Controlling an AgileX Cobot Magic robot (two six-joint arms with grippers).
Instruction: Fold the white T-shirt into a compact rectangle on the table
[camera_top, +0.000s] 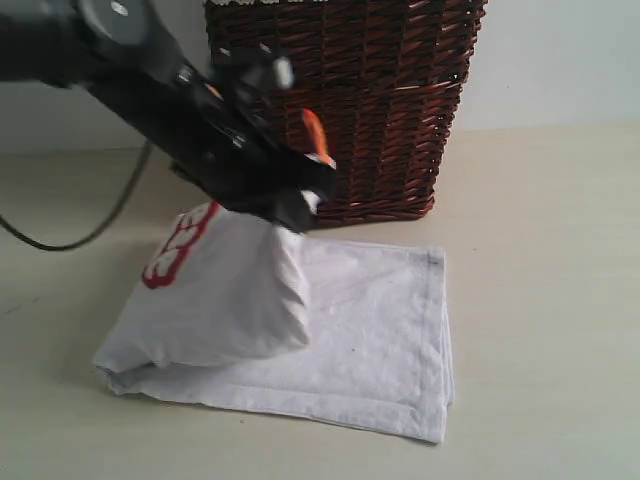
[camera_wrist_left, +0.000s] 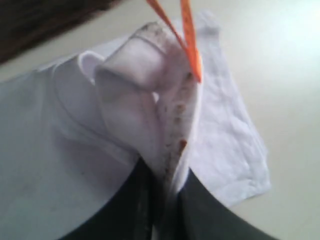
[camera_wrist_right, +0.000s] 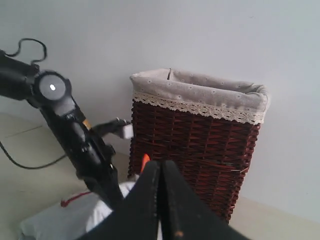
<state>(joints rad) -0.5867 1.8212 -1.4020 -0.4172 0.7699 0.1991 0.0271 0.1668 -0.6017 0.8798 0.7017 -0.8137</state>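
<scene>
While the left arm (camera_top: 150, 90) reached down from the upper left of the exterior view, its left gripper (camera_top: 300, 212) pinched a raised fold of the shirt (camera_top: 370, 330) just in front of the basket (camera_top: 350, 100). The shirt lay on the table (camera_top: 560, 300) at the middle of the frame, its lower layers flat and squared to the right, while the lifted part bulged at the left with red lettering (camera_top: 180, 245) showing. A black cable (camera_top: 60, 240) trailed over the table at the left edge. From the left wrist view, the dark jaws at the bottom of the frame were closed on a bunched ridge of white cloth (camera_wrist_left: 150, 100), which rose from the left gripper (camera_wrist_left: 165, 195) toward the top; two thin orange strips (camera_wrist_left: 187, 35) crossed its far end, and flat shirt cloth spread to both sides over the table (camera_wrist_left: 290, 75). In the right wrist view, the right gripper (camera_wrist_right: 160, 170) stood at the bottom centre with its fingers pressed together on nothing, held high above the scene. Beyond it stood the basket (camera_wrist_right: 195, 155) with its lace-edged liner (camera_wrist_right: 200, 95), the left arm (camera_wrist_right: 75, 135) slanted down at the left, and the shirt (camera_wrist_right: 60, 222) showed in the lower left corner.
</scene>
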